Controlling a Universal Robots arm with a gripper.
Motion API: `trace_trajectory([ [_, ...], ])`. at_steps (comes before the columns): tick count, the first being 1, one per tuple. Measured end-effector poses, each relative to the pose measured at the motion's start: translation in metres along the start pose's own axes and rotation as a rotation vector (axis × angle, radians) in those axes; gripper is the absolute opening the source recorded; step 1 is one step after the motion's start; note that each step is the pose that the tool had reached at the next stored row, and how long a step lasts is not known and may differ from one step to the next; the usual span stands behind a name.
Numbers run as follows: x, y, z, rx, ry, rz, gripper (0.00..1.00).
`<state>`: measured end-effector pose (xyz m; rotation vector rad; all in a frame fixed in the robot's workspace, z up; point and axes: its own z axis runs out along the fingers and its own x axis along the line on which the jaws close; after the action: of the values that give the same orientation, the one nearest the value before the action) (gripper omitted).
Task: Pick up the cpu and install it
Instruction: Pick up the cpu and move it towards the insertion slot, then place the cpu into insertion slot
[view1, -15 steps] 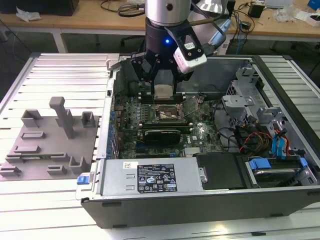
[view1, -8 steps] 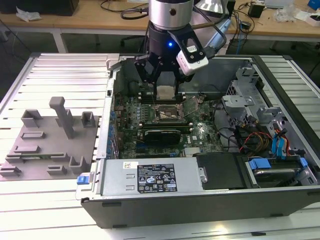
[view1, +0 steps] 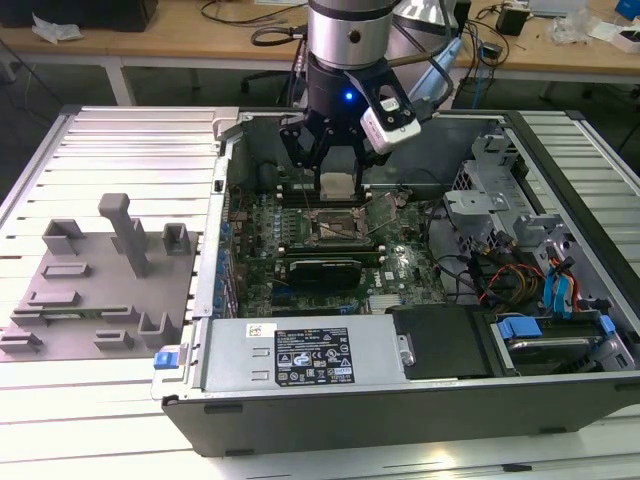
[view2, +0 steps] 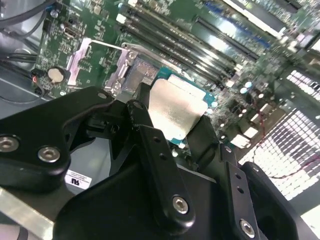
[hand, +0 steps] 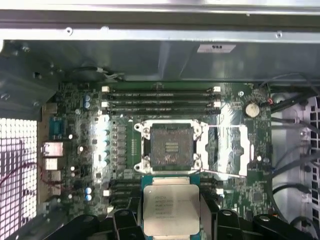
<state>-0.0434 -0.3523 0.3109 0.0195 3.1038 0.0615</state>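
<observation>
The cpu (view1: 336, 184) is a small square chip with a silvery top and a green rim. It hangs between the black fingers of my gripper (view1: 335, 188), which is shut on it. The gripper hovers inside the open computer case, just above and slightly behind the open motherboard socket (view1: 335, 228). In the first wrist view the cpu (hand: 171, 210) sits close to the camera, with the bare socket (hand: 171, 147) beyond it and its metal load plate (hand: 227, 150) flipped open to one side. In the second wrist view the cpu (view2: 175, 111) is clamped between the fingers (view2: 155, 155).
The case (view1: 400, 400) lies open on a white slatted table. A power supply (view1: 305, 352) fills its front edge, with drive bays and cables (view1: 530, 280) at the exterior view's right. A grey fixture plate (view1: 100, 290) lies at the exterior view's left. Memory slots (hand: 160, 102) run behind the socket.
</observation>
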Motion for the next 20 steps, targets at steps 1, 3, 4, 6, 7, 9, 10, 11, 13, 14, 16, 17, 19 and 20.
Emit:
trace_trajectory([
  [1, -0.0001, 0.0016, 0.0008, -0.0001, 0.0, 0.0, 0.55],
  [3, -0.0001, 0.0055, 0.0032, -0.0002, -0.0001, 0.0, 0.55],
  [4, -0.0001, 0.0065, 0.0045, 0.0, 0.0, 0.0, 0.55],
  [6, -0.0002, 0.0092, 0.0107, -0.0002, -0.0001, 0.0, 0.55],
  [7, -0.0003, 0.0103, 0.0133, -0.0001, 0.0, 0.0, 0.55],
  [9, -0.0003, 0.0138, 0.0167, 0.0, 0.0001, 0.0, 0.55],
  [10, -0.0003, 0.0162, 0.019, -0.0001, 0.0, 0.0, 0.55],
  [11, -0.0004, 0.0174, 0.0207, -0.0001, -0.0001, 0.0, 0.55],
  [13, -0.0009, 0.018, 0.0253, 0.0, 0.0001, 0.0, 0.55],
  [14, -0.0008, 0.0182, 0.0328, -0.0001, 0.0, 0.0, 0.55],
  [16, -0.005, 0.0207, 0.0401, -0.0001, 0.0001, 0.0, 0.55],
  [17, -0.005, 0.0207, 0.0402, -0.0001, 0.0001, 0.0, 0.55],
  [19, -0.005, 0.0207, 0.0402, -0.0001, 0.0002, 0.0, 0.55],
  [20, -0.005, 0.0207, 0.0403, -0.0001, 0.0001, 0.0, 0.55],
])
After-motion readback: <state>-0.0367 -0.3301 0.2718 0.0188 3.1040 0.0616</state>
